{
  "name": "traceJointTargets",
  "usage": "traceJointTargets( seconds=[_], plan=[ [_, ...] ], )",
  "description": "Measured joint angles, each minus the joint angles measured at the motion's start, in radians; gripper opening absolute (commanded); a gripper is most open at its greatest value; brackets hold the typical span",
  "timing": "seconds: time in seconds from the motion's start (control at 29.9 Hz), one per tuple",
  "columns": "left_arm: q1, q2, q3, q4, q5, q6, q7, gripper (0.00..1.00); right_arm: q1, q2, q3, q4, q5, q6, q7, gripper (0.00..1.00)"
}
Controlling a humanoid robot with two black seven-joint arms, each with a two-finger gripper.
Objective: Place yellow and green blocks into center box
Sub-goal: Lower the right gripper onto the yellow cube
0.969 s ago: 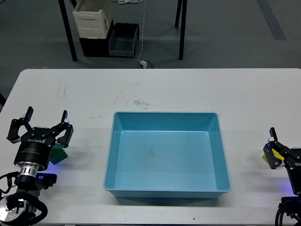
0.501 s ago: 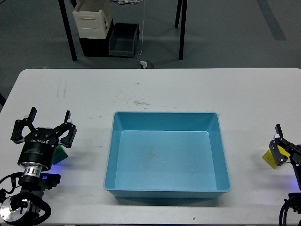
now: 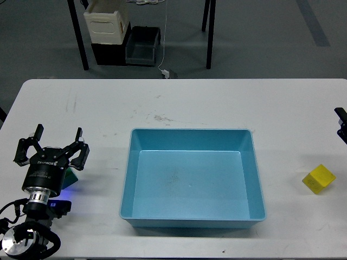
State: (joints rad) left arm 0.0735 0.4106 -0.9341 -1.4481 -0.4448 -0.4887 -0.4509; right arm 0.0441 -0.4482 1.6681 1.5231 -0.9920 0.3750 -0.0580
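A yellow block (image 3: 318,179) lies alone on the white table, right of the blue box (image 3: 191,130), which is open-topped and holds nothing. A green block (image 3: 70,177) lies at the left, mostly hidden under my left gripper (image 3: 54,142). That gripper is open and hovers just over the block with its fingers spread. Only a small dark part of my right gripper (image 3: 341,125) shows at the right edge, above and apart from the yellow block. I cannot make out its fingers.
The white table (image 3: 179,100) runs the full width of the view. Behind its far edge, on the floor, stand a cream container (image 3: 106,23), a dark bin (image 3: 143,46) and black frame legs (image 3: 78,38).
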Motion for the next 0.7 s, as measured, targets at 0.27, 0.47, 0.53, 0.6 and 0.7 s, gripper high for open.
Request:
traceJointTargets(
  seconds=[0.27, 0.47, 0.53, 0.6, 0.7],
  plan=[
    [0.0, -0.013, 0.0, 0.006, 0.0, 0.0, 0.0, 1.0, 0.132, -0.328, -0.279, -0.022, -0.462, 0.021, 0.334, 1.0],
    [0.0, -0.016, 0.0, 0.009, 0.0, 0.0, 0.0, 1.0, 0.203, -0.526, -0.491, -0.054, -0.695, 0.021, 0.541, 1.0],
    [0.0, -0.02, 0.0, 0.01, 0.0, 0.0, 0.0, 1.0, 0.21, -0.619, -0.552, -0.053, -0.744, 0.021, 0.545, 0.99],
    [0.0, -0.023, 0.0, 0.012, 0.0, 0.0, 0.0, 1.0, 0.222, -0.682, -0.612, -0.053, -0.8, 0.021, 0.546, 0.99],
    [0.0, -0.028, 0.0, 0.019, 0.0, 0.0, 0.0, 1.0, 0.259, -0.718, -0.703, -0.053, -0.905, 0.021, 0.547, 0.99]
  ],
)
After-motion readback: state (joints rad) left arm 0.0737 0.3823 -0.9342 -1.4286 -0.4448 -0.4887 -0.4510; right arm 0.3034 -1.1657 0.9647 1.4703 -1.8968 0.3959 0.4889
